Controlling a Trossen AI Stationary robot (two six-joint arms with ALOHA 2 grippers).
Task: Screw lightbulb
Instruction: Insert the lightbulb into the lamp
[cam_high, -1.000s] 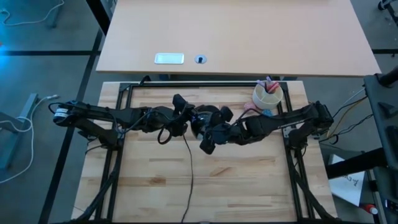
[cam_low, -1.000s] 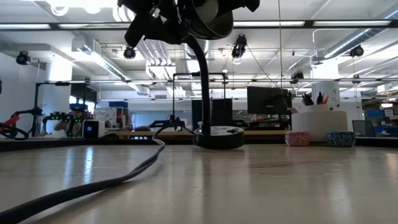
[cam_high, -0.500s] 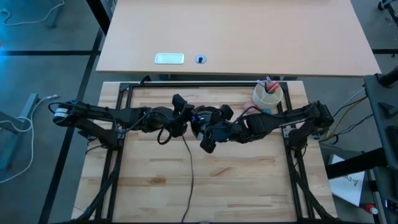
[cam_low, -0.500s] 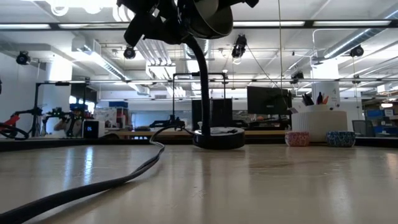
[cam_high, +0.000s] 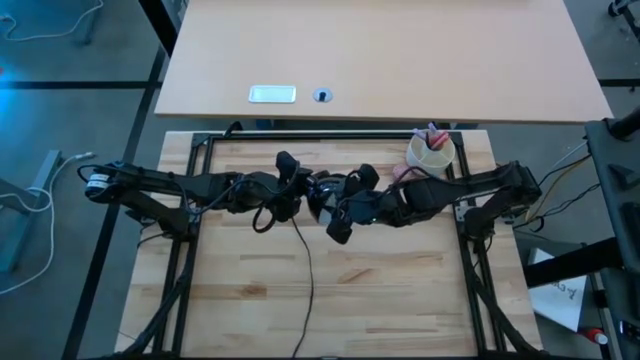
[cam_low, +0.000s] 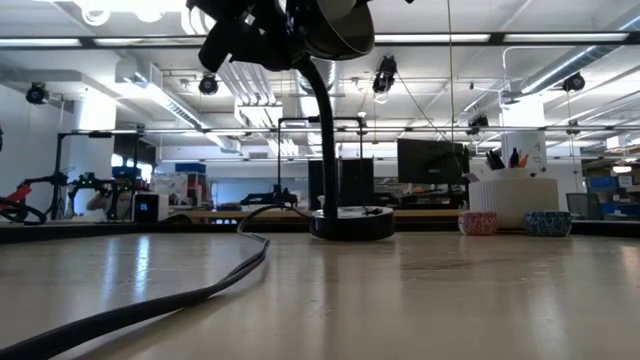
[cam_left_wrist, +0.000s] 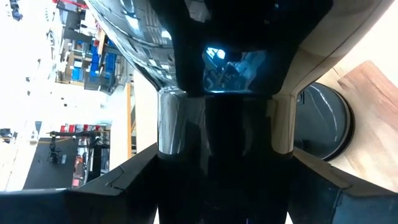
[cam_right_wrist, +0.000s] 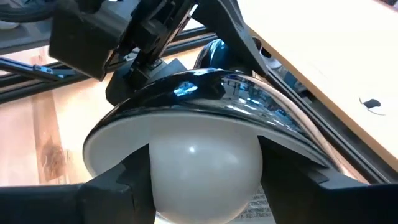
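Note:
The black desk lamp stands mid-table on its round base (cam_low: 352, 222), its neck (cam_low: 325, 130) curving up to the glossy shade (cam_right_wrist: 205, 93). The white lightbulb (cam_right_wrist: 205, 168) sits in the shade's mouth, and the shade hides its neck. My right gripper (cam_right_wrist: 205, 186) reaches in from the table's right and is shut on the bulb. My left gripper (cam_left_wrist: 224, 124) comes from the table's left and is shut on the lamp's head behind the shade (cam_high: 325, 192). My left gripper pinches the black housing behind the shade (cam_left_wrist: 224, 155) between its two fingers, one on each side. It comes from the table's left, slanting down. The lamp stays upright with its base on the table. My right gripper pinches the bulb's round globe (cam_right_wrist: 158, 180) between its two fingers (cam_right_wrist: 118, 183), one on each side. It comes from the table's right. The globe's far half is inside the shade's rim, clear of the table.
The lamp's black cord (cam_low: 180, 295) trails over the table toward the near edge. A white cup of pens (cam_high: 430, 152) stands at the far right, with a small pink cup (cam_low: 478, 222) and a small blue cup (cam_low: 547, 222) beside it. A black frame (cam_high: 200, 150) borders the table.
My right gripper has risen a little and edged toward the far right, still shut on the bulb in the shade's mouth. The cord on the table has shifted slightly.

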